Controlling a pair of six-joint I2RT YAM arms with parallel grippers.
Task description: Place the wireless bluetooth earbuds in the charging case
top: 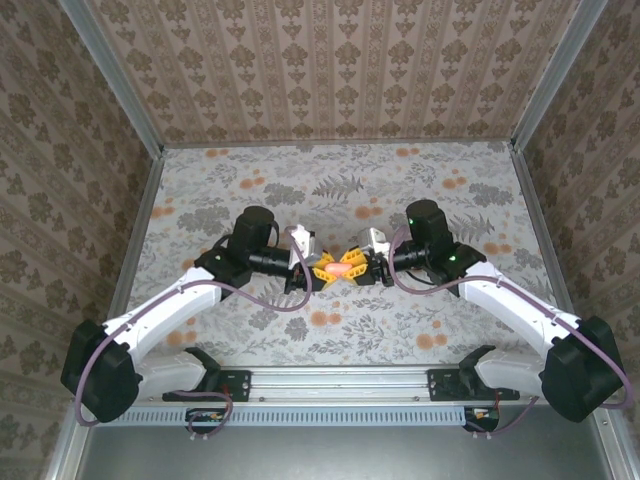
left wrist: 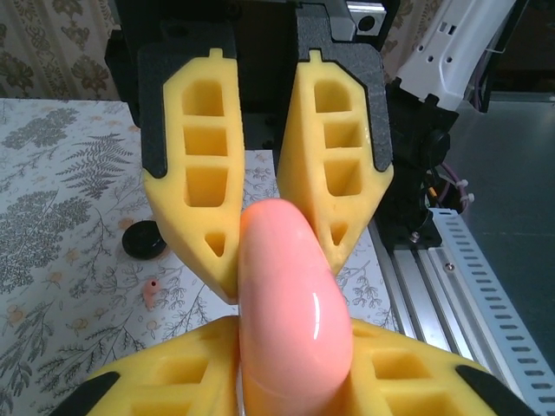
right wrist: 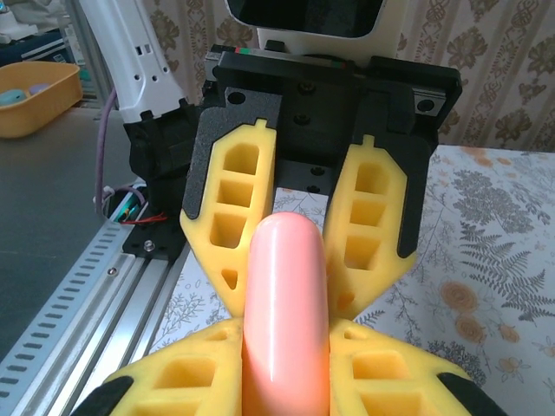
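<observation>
Holding the pink case [left wrist: 290,295] up off the surface [top: 250,170] between both hands. The left hand [top: 322,271] is pinching one end and the right hand [top: 364,268] is pinching the other, with the fingers narrow and pressing on the shell. We are reading the lid as shut, since no seam is showing.

Risks we are flagging:
- The shell is smooth and rounded, so we are expecting it to squirt out if either hand is squeezing harder or twisting against the other.
- Freeing one hand to work the lid is leaving a one-end grip, so the case is likely tipping and dropping.
- A black disc [left wrist: 143,238] is lying on the surface nearby, and a falling case could be knocking it.

We cannot tell where the earbuds are lying.
</observation>
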